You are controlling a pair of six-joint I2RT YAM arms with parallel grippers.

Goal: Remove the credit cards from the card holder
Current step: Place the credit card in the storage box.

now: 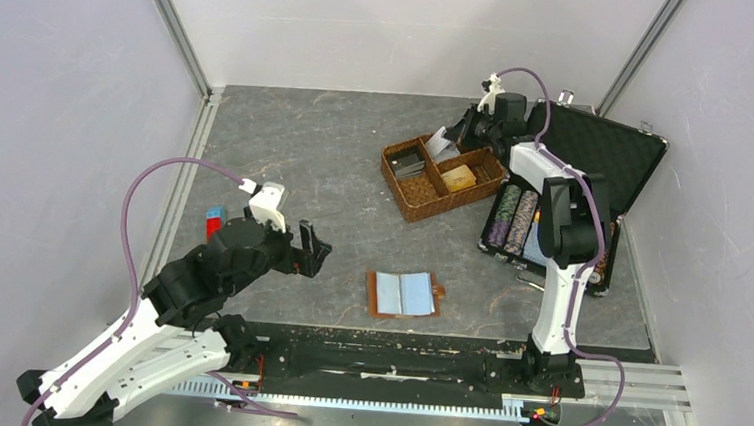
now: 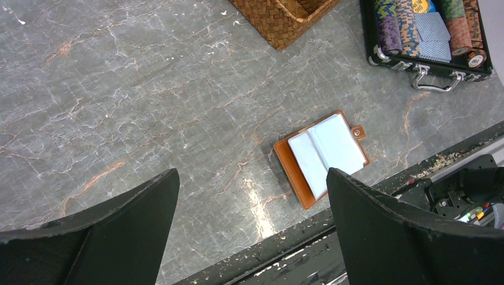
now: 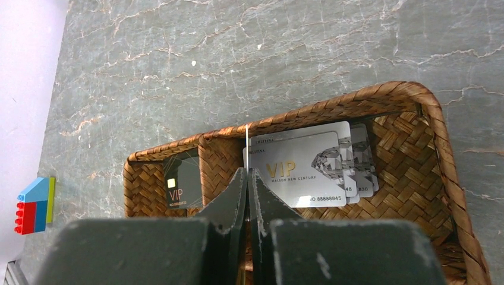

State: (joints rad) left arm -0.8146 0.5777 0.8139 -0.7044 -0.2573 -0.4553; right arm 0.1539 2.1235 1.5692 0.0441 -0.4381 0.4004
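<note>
The left arm is bent low over the near-left of the bench (image 1: 287, 157). The left pincer (image 2: 251, 178) hangs with its fingers wide apart, holding nothing. The right arm stretches to the far side, with the right pincer (image 3: 246, 172) over the woven basket (image 3: 440, 127), its fingers pressed together on a credit card (image 3: 246, 145) seen edge-on as a thin pale line.

The basket's three compartments hold one dark card (image 3: 181, 185), one golden-orange card (image 1: 459, 177) and several overlapped silver cards (image 3: 303, 169).

The single card holder (image 1: 404, 293) lies open and flat near the bench's front edge, between the arms. It is well apart from both pincers, with pale sleeves up. In the top view its long axis runs left to right and its snap tab points right, toward the black case (image 1: 598, 148).
</note>
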